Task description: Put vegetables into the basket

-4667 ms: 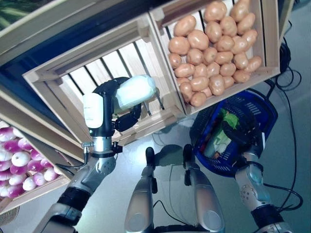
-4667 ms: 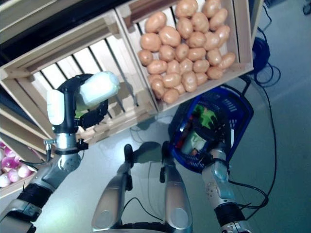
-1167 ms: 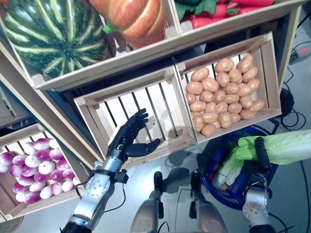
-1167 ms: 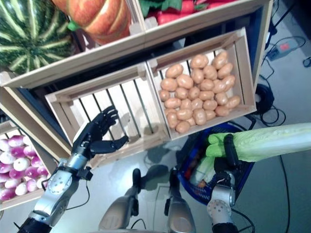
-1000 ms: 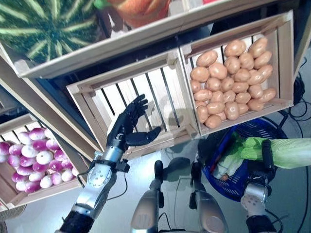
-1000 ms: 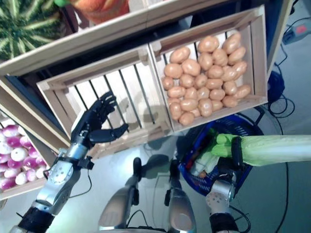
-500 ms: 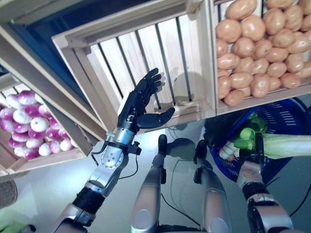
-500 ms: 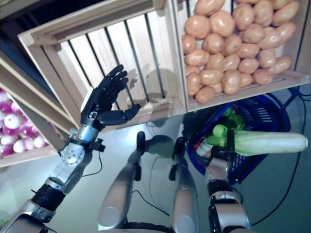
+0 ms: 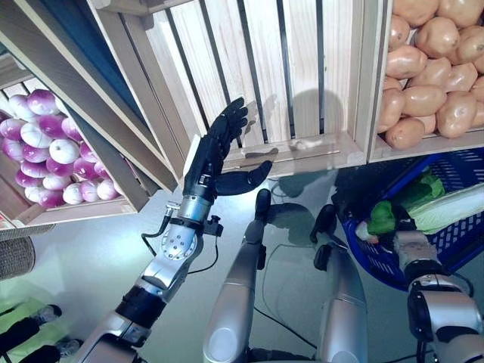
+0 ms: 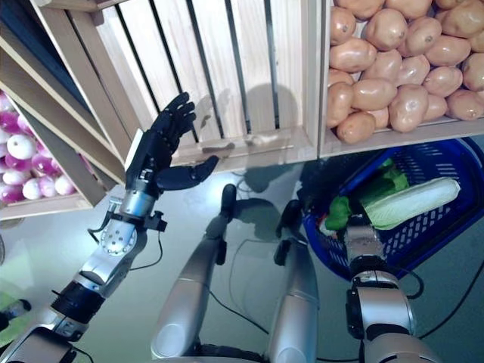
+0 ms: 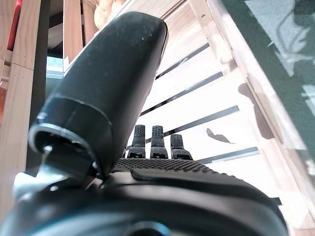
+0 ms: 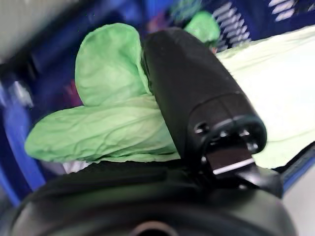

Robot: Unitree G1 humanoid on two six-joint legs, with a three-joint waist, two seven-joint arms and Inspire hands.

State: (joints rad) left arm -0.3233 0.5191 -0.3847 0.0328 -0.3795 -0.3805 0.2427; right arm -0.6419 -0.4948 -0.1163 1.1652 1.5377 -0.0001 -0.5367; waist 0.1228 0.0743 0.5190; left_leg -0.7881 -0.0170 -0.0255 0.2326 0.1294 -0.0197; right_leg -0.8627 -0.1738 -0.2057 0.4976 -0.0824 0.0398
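My right hand [image 10: 363,231] is shut on a long pale Chinese cabbage [image 10: 413,203] with green leaves. The cabbage lies tilted across the inside of the blue basket [image 10: 431,249] on the floor at the right. In the right wrist view my thumb [image 12: 197,93] lies over the cabbage [image 12: 280,93] by its green leaves [image 12: 98,128]. More green leafy vegetables [image 9: 423,189] lie deeper in the basket. My left hand [image 9: 208,162] is open and empty, raised in front of the slatted wooden crate [image 9: 302,76]; its straight fingers [image 11: 152,141] show in the left wrist view.
The wooden stand's crate overhangs the basket's far side, with a second crate [image 9: 454,144] directly beside it. Another crate [image 9: 83,208] sits low at the left. Grey floor [image 9: 76,287] spreads in front of the stand.
The camera has tilted down. My right hand has lowered the cabbage from above the basket's rim into the basket. My left hand has let go of a pale thing and is raised and open.
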